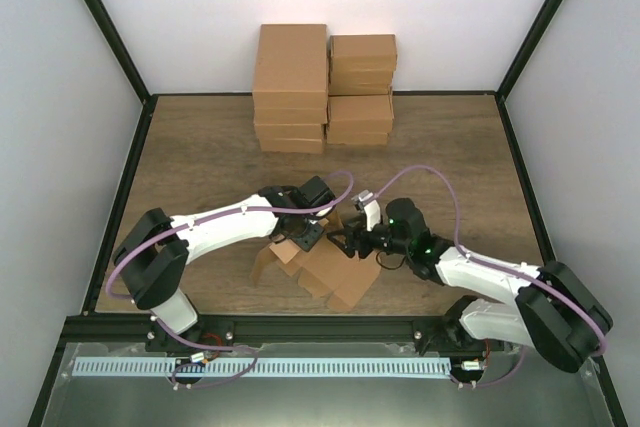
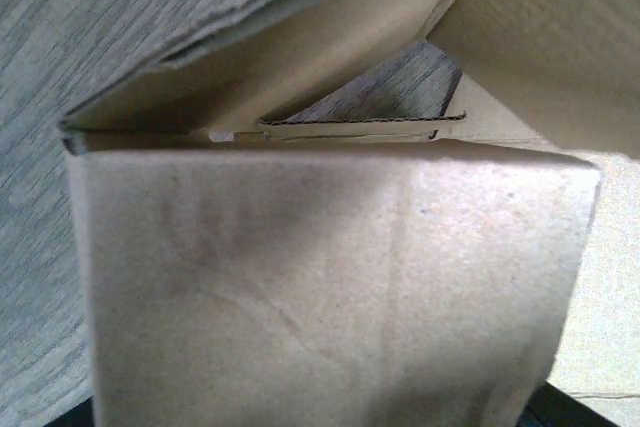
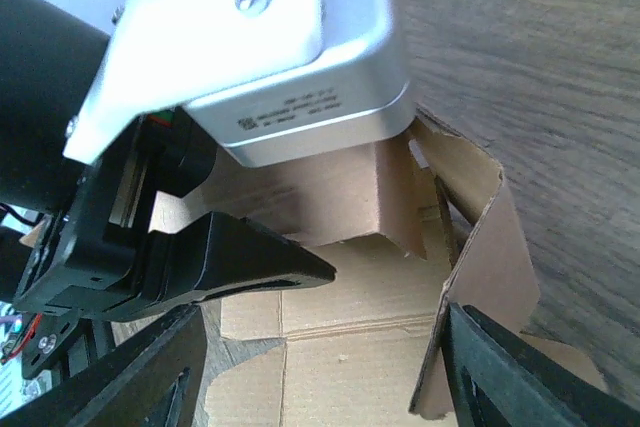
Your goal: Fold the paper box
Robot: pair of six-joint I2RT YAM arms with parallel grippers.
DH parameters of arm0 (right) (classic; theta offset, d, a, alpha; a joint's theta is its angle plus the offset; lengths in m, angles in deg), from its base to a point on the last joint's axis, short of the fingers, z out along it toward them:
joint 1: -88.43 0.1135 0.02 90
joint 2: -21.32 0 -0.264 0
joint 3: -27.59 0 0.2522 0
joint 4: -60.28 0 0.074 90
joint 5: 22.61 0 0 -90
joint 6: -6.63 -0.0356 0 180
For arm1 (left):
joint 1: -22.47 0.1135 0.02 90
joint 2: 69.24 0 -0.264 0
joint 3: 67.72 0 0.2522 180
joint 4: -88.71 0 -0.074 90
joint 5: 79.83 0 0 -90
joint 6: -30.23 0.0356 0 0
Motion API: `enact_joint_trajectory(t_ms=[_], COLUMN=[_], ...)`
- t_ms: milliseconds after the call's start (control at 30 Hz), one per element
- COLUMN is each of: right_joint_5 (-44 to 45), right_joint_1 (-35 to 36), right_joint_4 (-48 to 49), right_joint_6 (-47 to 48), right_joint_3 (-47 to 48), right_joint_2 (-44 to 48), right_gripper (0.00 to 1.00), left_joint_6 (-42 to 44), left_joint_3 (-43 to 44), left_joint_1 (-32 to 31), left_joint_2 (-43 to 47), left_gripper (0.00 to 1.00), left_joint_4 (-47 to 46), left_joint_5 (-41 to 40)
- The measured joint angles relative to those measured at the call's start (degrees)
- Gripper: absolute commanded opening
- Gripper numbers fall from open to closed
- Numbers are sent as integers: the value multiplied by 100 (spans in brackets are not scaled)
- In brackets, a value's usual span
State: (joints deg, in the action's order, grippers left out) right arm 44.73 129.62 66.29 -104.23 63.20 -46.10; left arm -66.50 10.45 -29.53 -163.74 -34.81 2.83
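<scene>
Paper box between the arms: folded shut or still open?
Still open, partly folded: the paper box has flaps standing up, its inside showing.

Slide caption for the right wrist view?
Open right hand facing the half-folded paper box, left hand over it, one flap upright.

— How many arms?
— Two: the left arm (image 1: 215, 227) and the right arm (image 1: 480, 272), low in the frame.
— Paper boxes?
— One paper box (image 1: 335, 272), lower centre.
— And the brown cartons?
— Three stacks, upper centre: a wider stack (image 1: 290, 77) and two narrower stacks (image 1: 362, 87). The number of cartons in each is unclear.
</scene>
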Motion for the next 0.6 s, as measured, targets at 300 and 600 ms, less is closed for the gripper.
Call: enact_joint_trajectory(t_ms=[300, 600], right_joint_5=[-870, -1062], right_joint_1=[-776, -1910], right_joint_4=[-138, -431], right_joint_6=[44, 236], right_joint_3=[7, 391], right_joint_2=[271, 352], right_gripper=[70, 69], left_joint_6=[0, 0], left_joint_3=[0, 0], left_joint_1=[0, 0], left_joint_2=[0, 0], left_gripper=[56, 56], left_joint_4=[-22, -22], left_joint_5=[0, 0])
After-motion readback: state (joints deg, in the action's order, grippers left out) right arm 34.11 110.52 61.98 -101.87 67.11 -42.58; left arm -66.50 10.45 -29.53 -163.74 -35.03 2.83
